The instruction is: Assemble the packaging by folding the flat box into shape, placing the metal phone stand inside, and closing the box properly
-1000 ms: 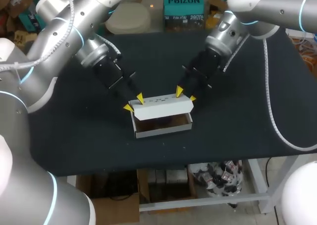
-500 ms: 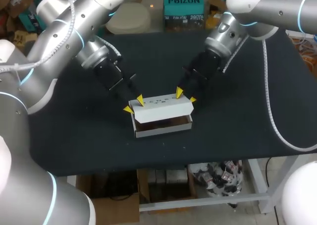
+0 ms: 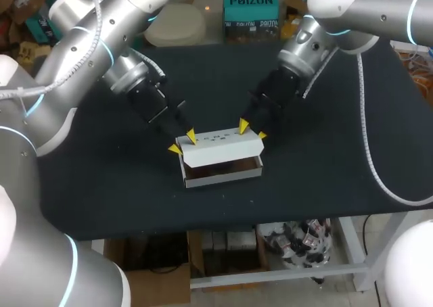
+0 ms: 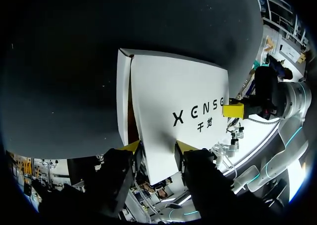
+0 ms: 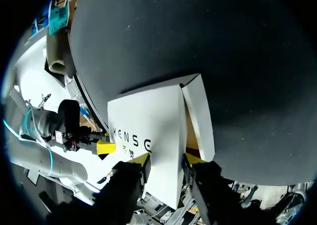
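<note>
The box is lying near the middle of the worktop, with its open side facing up. The lid is leaning tilted over the box from its rear edge. The left hand is sitting at the lid's left rear corner and the right hand at its right rear corner. Each has that end of the lid between its two fingers.

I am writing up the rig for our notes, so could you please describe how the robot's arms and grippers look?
Both the left arm and right arm are thick silver cylinders with white joint housings and thin light-blue rings. A white coiled cable trails from the right arm. The left gripper and right gripper are black, each with two bright yellow fingertips.
</note>
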